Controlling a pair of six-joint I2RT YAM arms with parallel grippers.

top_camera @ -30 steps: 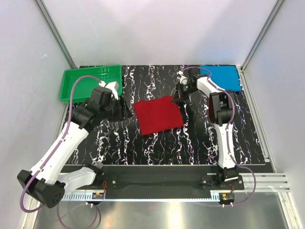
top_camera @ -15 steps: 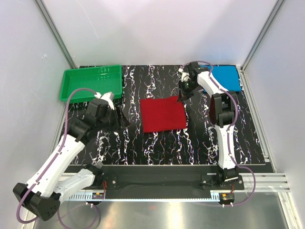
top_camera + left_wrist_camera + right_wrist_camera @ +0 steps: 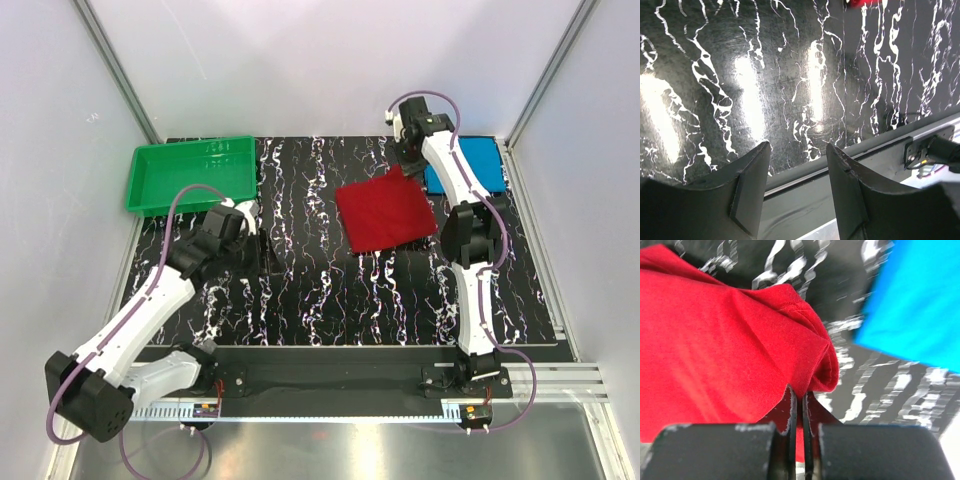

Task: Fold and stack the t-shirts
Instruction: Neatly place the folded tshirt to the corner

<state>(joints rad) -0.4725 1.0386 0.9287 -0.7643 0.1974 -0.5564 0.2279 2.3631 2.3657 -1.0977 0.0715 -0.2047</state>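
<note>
The folded red t-shirt (image 3: 385, 210) lies right of the table's middle, its far right corner lifted. My right gripper (image 3: 405, 165) is shut on that corner; in the right wrist view the red cloth (image 3: 730, 345) bunches between the closed jaws of the gripper (image 3: 800, 392). The blue t-shirt (image 3: 475, 165), a flat folded rectangle, lies at the far right corner and also shows in the right wrist view (image 3: 920, 305), just beside the red one. My left gripper (image 3: 270, 250) is open and empty over the bare table at the left (image 3: 797, 150).
A green plastic tray (image 3: 190, 175) stands at the far left corner. The black marbled tabletop (image 3: 330, 290) has an aluminium rail along its near edge (image 3: 890, 145). White walls enclose the back and sides.
My right gripper has dragged the red t-shirt rightward and back, from the table's middle to beside the blue one. My left arm has stayed about where it was at the left.
</note>
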